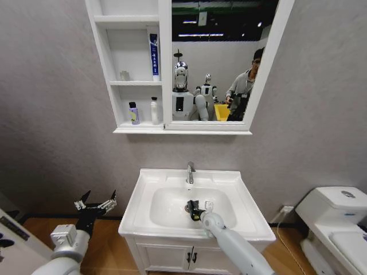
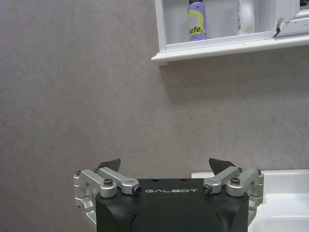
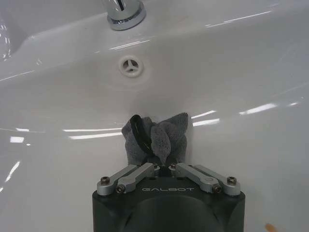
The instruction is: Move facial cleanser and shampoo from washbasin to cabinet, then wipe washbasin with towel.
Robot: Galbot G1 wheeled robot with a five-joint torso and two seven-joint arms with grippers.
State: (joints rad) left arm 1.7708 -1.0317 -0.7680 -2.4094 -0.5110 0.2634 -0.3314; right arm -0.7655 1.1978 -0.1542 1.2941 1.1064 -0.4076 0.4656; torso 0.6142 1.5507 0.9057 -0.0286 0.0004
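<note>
The white washbasin [image 1: 143,200] with its chrome tap [image 1: 190,172] stands below the wall cabinet [image 1: 103,57]. Inside the bowl [image 3: 231,63], under the tap [image 3: 123,9], my right gripper [image 1: 195,211] [image 3: 161,164] is shut on the dark towel [image 3: 166,133], which is bunched up and pressed against the white ceramic. A purple bottle [image 1: 133,113] [image 2: 197,19] and a white bottle [image 1: 154,110] [image 2: 246,14] stand on the cabinet's lowest shelf [image 2: 217,48]; I cannot tell which is the facial cleanser and which the shampoo. My left gripper [image 1: 96,200] [image 2: 164,163] hangs open and holds nothing, left of the basin, facing the wall.
A blue tube [image 1: 153,54] and a small cup [image 1: 124,75] stand on the middle shelf. The mirror [image 1: 221,57] fills the cabinet's right part. A white toilet [image 1: 338,217] stands at the right, the vanity doors [image 1: 172,255] below the basin. An overflow hole [image 3: 130,65] sits under the tap.
</note>
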